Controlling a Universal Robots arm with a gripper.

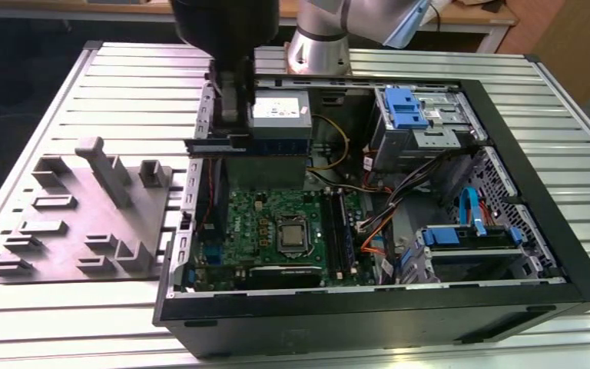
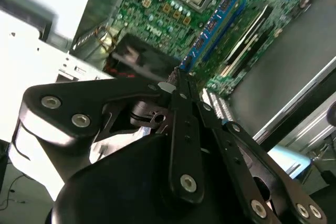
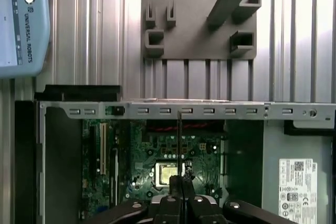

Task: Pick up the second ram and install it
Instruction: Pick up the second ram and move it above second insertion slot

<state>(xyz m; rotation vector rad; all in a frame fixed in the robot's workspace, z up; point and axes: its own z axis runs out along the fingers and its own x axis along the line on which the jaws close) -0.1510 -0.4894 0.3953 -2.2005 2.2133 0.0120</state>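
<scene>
We see the gripper clamped on the second ram, holding it on edge above the open computer case (probably so its lower edge can meet the memory slots).

The second ram — a thin dark blue-green strip — hangs level, pinched in the claw.

Ribbed metal table; matt plastic fixture; smooth black claw; circuit-board second ram.
</scene>
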